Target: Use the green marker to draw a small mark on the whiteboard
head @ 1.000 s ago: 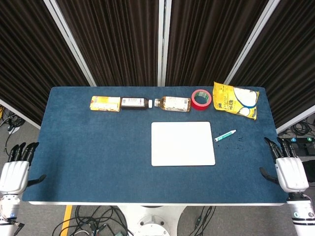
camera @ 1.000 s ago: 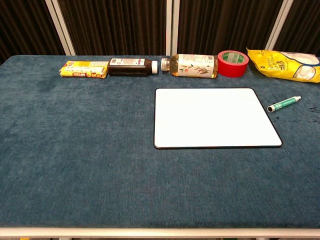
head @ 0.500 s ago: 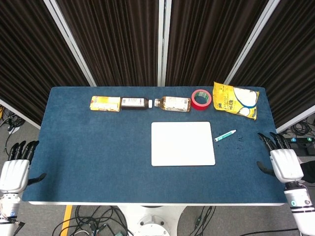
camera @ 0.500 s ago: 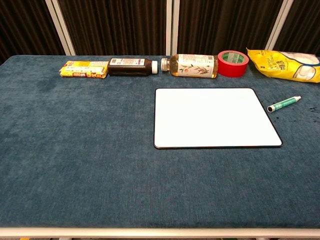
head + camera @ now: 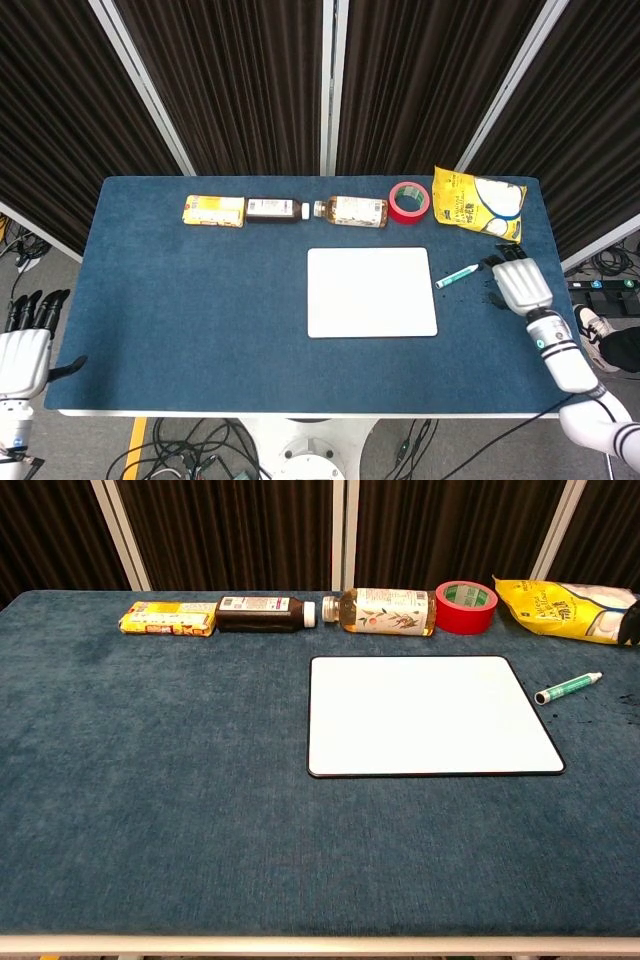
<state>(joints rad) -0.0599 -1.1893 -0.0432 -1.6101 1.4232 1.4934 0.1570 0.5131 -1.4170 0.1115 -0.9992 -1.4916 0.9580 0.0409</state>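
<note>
The green marker (image 5: 457,276) (image 5: 568,688) lies on the blue cloth just right of the white whiteboard (image 5: 371,291) (image 5: 430,716), which is blank. My right hand (image 5: 521,283) hovers over the table a short way right of the marker, fingers pointing away from me, holding nothing. In the chest view only a dark sliver of the right hand (image 5: 632,623) shows at the right edge. Off the table's near left corner hangs my left hand (image 5: 24,350), fingers apart and empty.
Along the far edge lie a yellow packet (image 5: 213,211), a dark bottle (image 5: 276,209), a clear bottle (image 5: 350,210), a red tape roll (image 5: 408,201) and a yellow snack bag (image 5: 478,203). Dark specks (image 5: 492,298) dot the cloth near the marker.
My right hand has moved from beside the table's near right edge down and inward over the table, close to the marker. The left hand has barely moved.
</note>
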